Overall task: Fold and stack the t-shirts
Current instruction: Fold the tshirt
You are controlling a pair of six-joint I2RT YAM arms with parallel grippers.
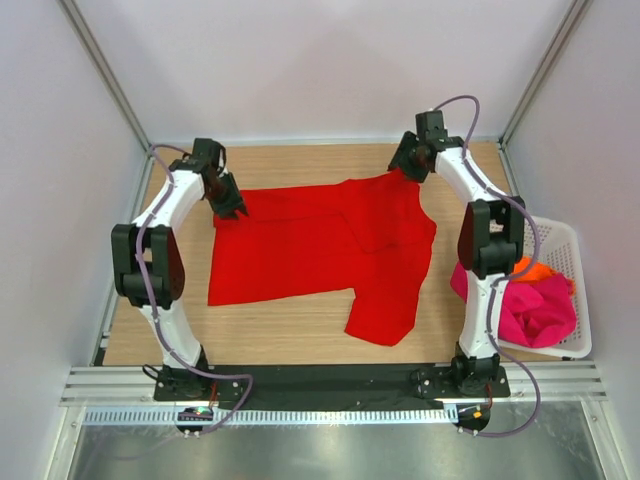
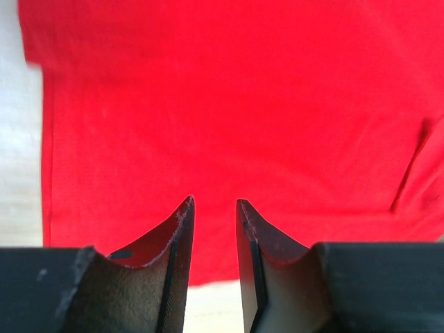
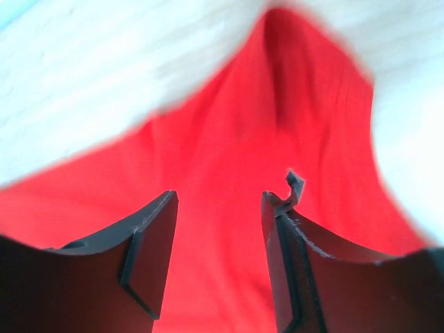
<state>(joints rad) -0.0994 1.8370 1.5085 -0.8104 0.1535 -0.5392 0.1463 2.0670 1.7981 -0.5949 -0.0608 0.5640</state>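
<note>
Red t-shirt (image 1: pixel 320 250) spread on bench (image 1: pixel 270 330) for folding. Left fingers (image 2: pixel 173 243) narrowly parted, empty, upper-left corner; right fingers (image 3: pixel 149 243) wide, empty, upper-right.

Robot lab cell: white panel walls (image 1: pixel 300 60), aluminium frame posts (image 1: pixel 105 75), wooden surface (image 1: pixel 280 335), left arm (image 1: pixel 160 230) and right arm (image 1: pixel 485 240) bolted to black base rail (image 1: pixel 330 380), slotted cable duct (image 1: pixel 330 416)

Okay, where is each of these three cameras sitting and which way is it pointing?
Top external: above and behind the bases, looking down on the table, the red t-shirt and the basket; both arms show.
Left wrist: on the left arm, looking past its own parted jaws onto that t-shirt.
Right wrist: on the right arm, likewise, jaws wider apart.
Shared: all three see the red t-shirt.
</note>
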